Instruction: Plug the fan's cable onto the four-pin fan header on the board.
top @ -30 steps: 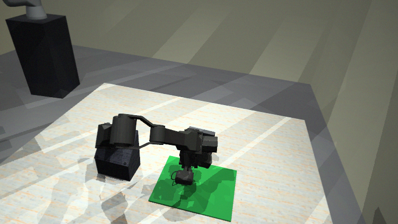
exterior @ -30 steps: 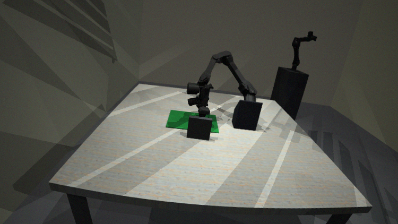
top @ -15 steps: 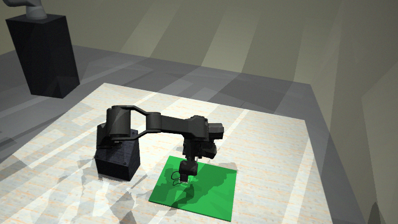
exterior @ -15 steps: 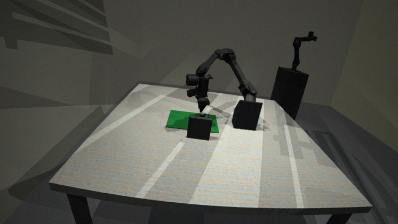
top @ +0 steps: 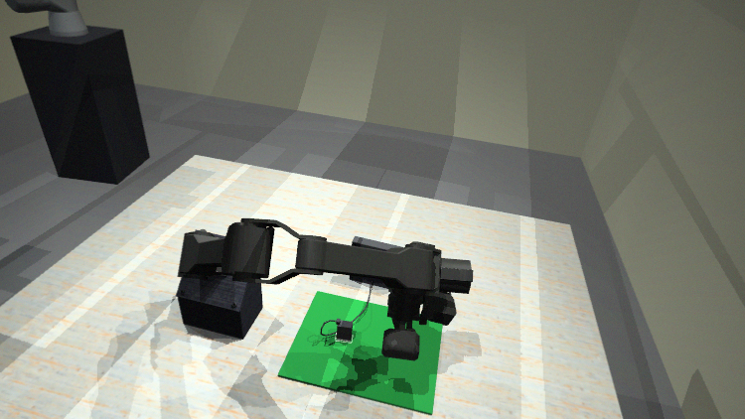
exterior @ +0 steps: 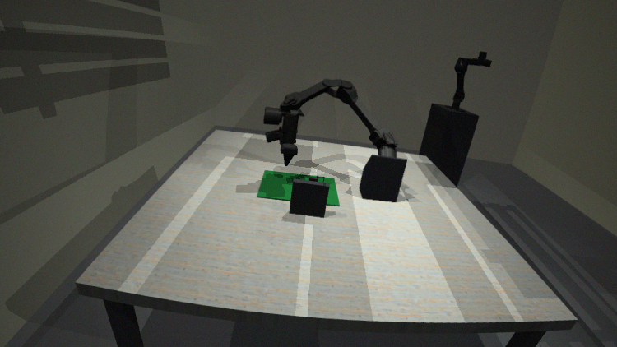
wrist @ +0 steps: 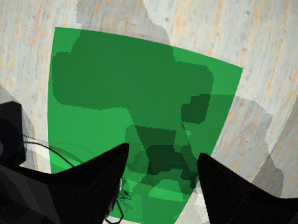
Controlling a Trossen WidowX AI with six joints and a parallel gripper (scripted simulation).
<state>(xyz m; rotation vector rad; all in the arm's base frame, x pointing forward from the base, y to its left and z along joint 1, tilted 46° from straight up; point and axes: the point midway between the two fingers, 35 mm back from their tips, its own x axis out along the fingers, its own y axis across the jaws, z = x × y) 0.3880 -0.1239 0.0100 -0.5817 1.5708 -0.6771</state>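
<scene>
The matte black two-fingered hand (top: 400, 345) (exterior: 286, 164) (wrist: 164, 153) was found open, its tapered fingers apart with nothing between them. It was raised over the flat, rectangular green board (top: 307, 364) (exterior: 271, 189) (wrist: 85, 117), toward the side farther from the robot's base, and touched neither the board nor the plug.

The small black block-shaped plug (top: 344, 330) stood on the green board, in the half nearer the robot's base, well apart from the hand. A pale outline, consistent with the four-pin fan header, showed at its foot. Full seating depth could not be verified; individual pins were too small to tell.

The thin black cable (top: 367, 307) (wrist: 47, 147) ran across the green board to the black, square, slab-shaped fan (top: 365, 240) (exterior: 308, 198) (wrist: 11, 132), which stood upright just beside the board's edge. Near the plug, the cable formed a loose loop.

The green board lay flat on the pale wood-grain counter (top: 495, 374) (exterior: 215, 258) (wrist: 225, 25). The dark jointed arm (top: 365, 260) (exterior: 310, 90) reached above the board from a black angular base block (top: 214, 315) (exterior: 382, 178) beside it. Well apart from the board, beyond the counter, a second arm (top: 68, 23) (exterior: 460, 81) stood on a tall black pedestal (top: 82, 103) (exterior: 448, 137).
</scene>
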